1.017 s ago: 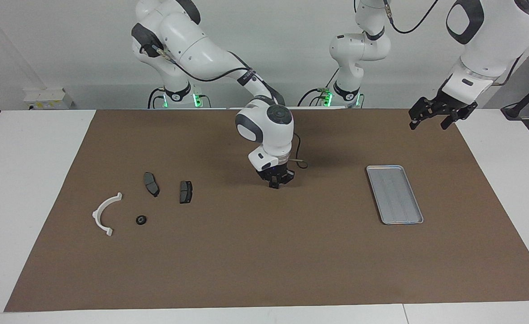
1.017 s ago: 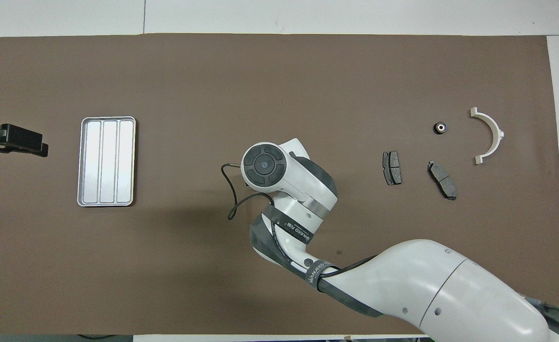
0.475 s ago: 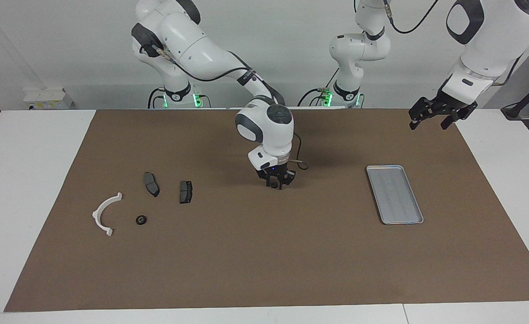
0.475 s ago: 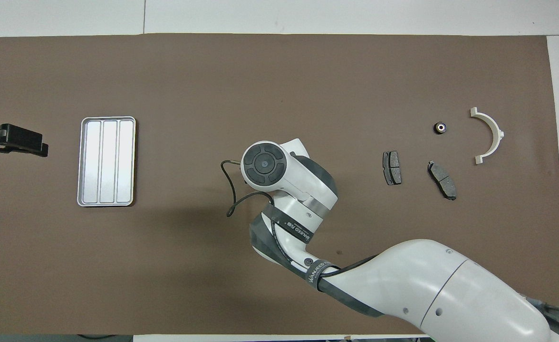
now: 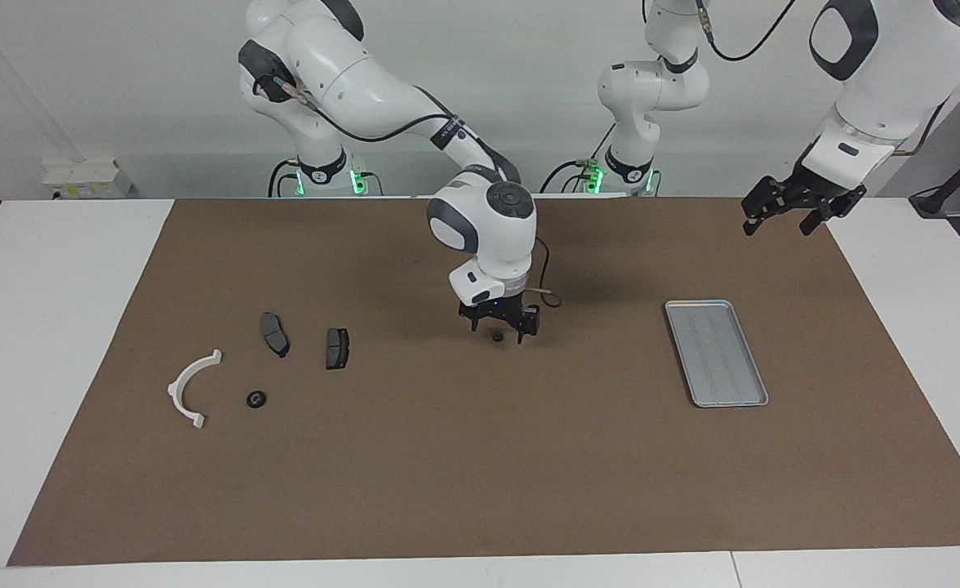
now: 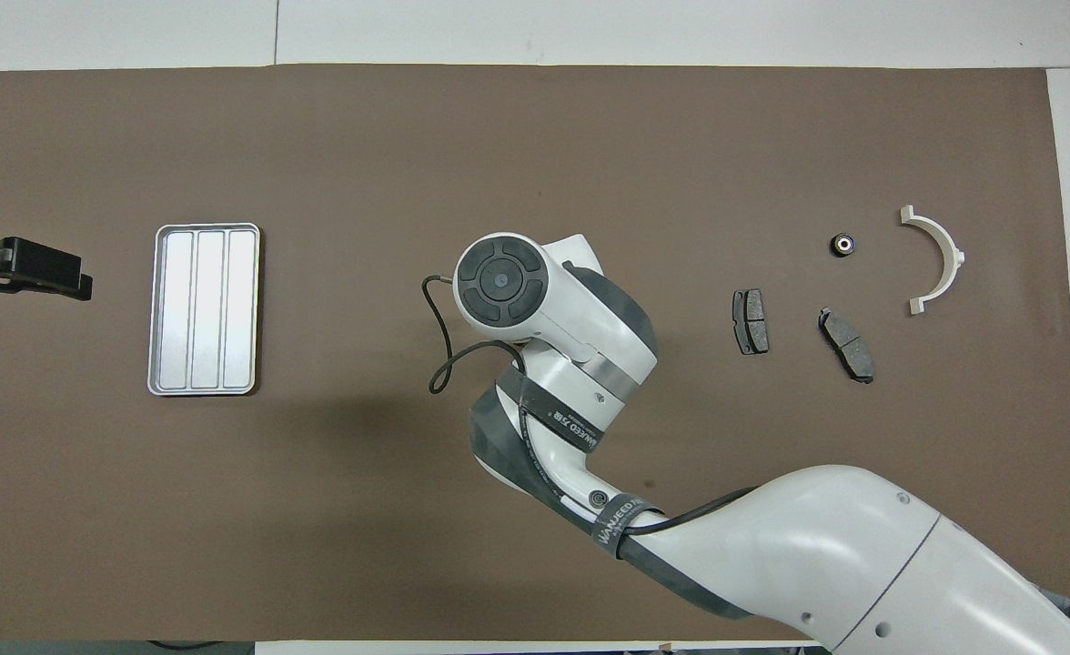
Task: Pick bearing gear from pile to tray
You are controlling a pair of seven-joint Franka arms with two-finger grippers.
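A small black round bearing gear [image 5: 496, 336] lies on the brown mat mid-table. My right gripper [image 5: 503, 326] hangs just above it, open, one finger on either side and not gripping it. In the overhead view the right wrist [image 6: 499, 280] hides both. The pile lies toward the right arm's end: a white half-ring [image 5: 193, 388], two dark brake pads [image 5: 275, 333] [image 5: 337, 347] and another black round piece [image 5: 256, 399]. The empty silver tray [image 5: 717, 351] [image 6: 205, 309] sits toward the left arm's end. My left gripper [image 5: 780, 219] waits, open and raised, by the mat's side edge there.
The brown mat [image 5: 480, 474] covers most of the white table. A loose black cable [image 6: 439, 359] loops off the right wrist. The right arm's forearm [image 6: 817, 555] stretches over the part of the mat nearest the robots.
My right gripper went from shut to open and rose slightly, leaving the small black piece on the mat under it. The left arm has not moved.
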